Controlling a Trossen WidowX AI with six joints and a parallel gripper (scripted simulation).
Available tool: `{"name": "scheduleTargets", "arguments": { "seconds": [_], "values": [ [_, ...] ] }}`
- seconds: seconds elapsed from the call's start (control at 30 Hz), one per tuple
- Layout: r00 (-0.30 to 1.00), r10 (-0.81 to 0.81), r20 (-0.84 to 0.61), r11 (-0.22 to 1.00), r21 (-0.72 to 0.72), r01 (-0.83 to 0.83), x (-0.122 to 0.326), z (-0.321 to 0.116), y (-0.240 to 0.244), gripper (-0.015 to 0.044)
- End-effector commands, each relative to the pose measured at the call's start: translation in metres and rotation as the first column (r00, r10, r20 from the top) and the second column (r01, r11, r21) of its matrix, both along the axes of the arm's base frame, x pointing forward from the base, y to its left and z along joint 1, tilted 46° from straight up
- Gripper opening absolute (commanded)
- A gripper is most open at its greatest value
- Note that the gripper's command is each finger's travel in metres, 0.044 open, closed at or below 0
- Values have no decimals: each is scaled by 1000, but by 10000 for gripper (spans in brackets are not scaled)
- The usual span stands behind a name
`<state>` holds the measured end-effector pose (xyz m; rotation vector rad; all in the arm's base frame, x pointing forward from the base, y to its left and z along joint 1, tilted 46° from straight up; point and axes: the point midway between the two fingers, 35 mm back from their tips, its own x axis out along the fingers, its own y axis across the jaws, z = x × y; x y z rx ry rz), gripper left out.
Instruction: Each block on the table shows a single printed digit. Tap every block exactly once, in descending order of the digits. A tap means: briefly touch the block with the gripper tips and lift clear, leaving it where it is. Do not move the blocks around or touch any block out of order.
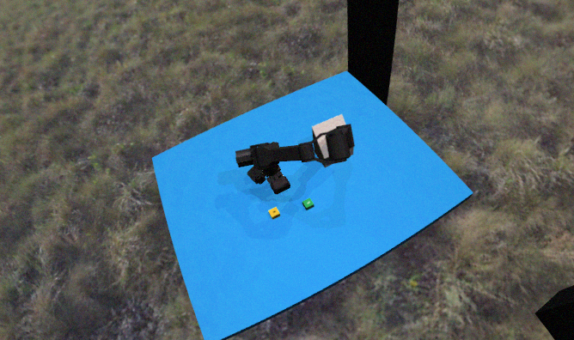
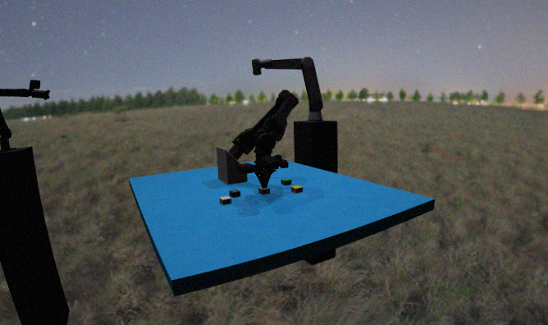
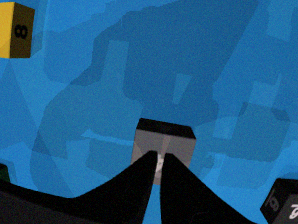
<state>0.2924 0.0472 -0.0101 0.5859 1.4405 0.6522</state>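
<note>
My gripper [image 2: 264, 187] [image 3: 158, 159] is shut and empty. Its tips are at the top of the grey block [image 2: 264, 191] [image 3: 172, 145] and cover most of its digit; contact is hard to tell. The yellow block [image 1: 274, 212] [image 2: 297, 189] [image 3: 21, 31] shows an 8 on its side in the wrist view. The green block [image 1: 308, 203] [image 2: 286, 181] stands near it. The black block [image 2: 235, 193] [image 3: 280, 202] shows partly at the wrist view's lower right. The white block [image 2: 226, 200] stands beside it. In the top view the arm hides the grey, black and white blocks.
The blue table [image 1: 264, 279] [image 2: 231, 242] carries the blocks and a pale, wedge-like box [image 1: 328, 124] [image 2: 227, 170] beside the arm's base. Black pedestals [image 2: 315, 144] [image 2: 14, 230] with other arms stand beyond the table's edges.
</note>
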Motion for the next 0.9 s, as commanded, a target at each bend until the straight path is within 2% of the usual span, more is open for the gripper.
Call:
{"name": "scheduleTargets", "arguments": {
  "seconds": [0.0,0.43,0.63,0.87],
  "values": [
    [1000,-3,-8,1000,6,3,-2,-3,4,20],
    [1000,-3,-8,1000,4,3,-2,19,-20,20],
    [1000,-3,-9,1000,1,3,-3,71,-75,20],
    [1000,-7,-8,1000,-1,7,1,68,-84,20]
  ]
}}
